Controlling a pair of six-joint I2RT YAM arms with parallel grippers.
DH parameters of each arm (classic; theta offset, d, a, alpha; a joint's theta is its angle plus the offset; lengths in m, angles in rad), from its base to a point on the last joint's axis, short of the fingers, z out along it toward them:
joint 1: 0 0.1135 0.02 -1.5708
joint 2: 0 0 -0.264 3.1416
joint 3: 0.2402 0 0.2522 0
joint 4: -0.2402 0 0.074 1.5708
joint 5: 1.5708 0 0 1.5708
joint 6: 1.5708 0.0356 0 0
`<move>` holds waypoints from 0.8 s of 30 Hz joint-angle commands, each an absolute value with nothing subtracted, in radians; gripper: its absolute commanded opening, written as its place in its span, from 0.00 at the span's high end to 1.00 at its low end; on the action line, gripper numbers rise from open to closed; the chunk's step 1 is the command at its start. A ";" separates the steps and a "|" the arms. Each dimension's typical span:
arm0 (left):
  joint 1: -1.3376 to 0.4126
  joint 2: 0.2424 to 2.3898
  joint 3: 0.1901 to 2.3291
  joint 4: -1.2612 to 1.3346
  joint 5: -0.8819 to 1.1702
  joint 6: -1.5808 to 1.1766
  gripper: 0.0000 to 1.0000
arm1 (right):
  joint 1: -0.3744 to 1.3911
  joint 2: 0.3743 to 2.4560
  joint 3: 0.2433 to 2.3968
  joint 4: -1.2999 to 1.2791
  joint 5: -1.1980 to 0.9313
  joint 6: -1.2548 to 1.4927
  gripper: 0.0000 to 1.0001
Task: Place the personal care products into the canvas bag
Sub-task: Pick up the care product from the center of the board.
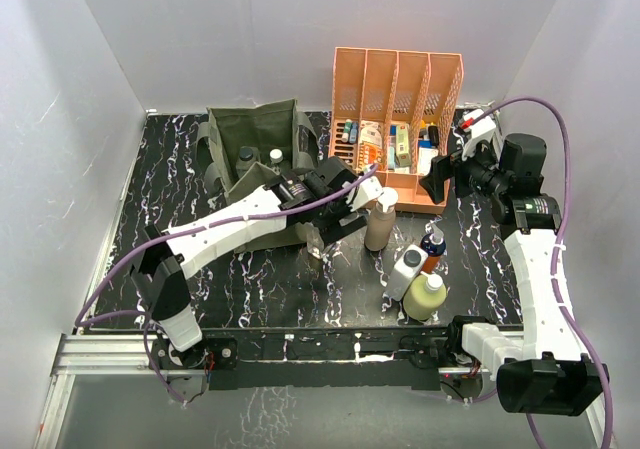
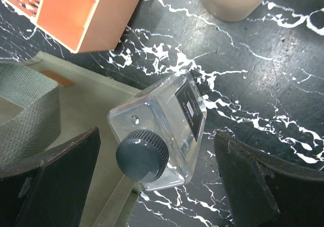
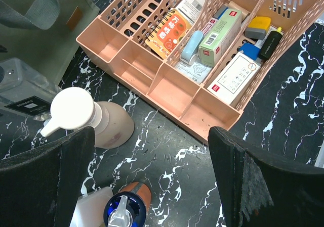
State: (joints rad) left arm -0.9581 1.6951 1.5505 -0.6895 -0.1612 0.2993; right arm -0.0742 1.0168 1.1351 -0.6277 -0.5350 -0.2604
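Observation:
A clear glass bottle (image 2: 162, 131) with a dark ribbed cap stands on the table against the edge of the olive canvas bag (image 2: 76, 100). My left gripper (image 2: 157, 186) hangs open above it, with a finger on each side and neither touching. In the top view this bottle (image 1: 316, 247) sits under the left gripper (image 1: 330, 234), in front of the bag (image 1: 250, 139), which holds one dark-capped and one white-capped bottle. A tall beige pump bottle (image 1: 381, 219), an orange-blue bottle (image 1: 433, 246), a white bottle (image 1: 406, 269) and a pale yellow bottle (image 1: 425, 296) stand at the right. My right gripper (image 1: 440, 179) is open and empty.
The peach slotted organiser (image 1: 400, 79) with small boxes and tubes stands behind the bottles, close to both grippers. In the right wrist view its front wall (image 3: 172, 85) lies just beyond the beige bottle (image 3: 109, 126). White walls enclose the table on three sides.

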 commanded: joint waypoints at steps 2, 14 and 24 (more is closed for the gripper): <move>-0.960 1.693 1.527 -0.720 -0.192 0.277 0.09 | -0.079 0.988 1.131 -0.588 -0.551 -0.256 0.01; -0.942 1.698 1.491 -0.733 -0.071 0.239 0.20 | -0.078 0.989 1.124 -0.583 -0.555 -0.256 0.01; -0.940 1.742 1.524 -0.745 -0.014 0.221 0.33 | -0.079 0.991 1.126 -0.584 -0.558 -0.255 0.01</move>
State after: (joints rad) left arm -0.9394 1.7275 1.4979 -0.7055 -0.0788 0.2451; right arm -0.0742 1.0073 1.1290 -0.6281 -0.5457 -0.2604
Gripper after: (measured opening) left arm 0.675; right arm 0.987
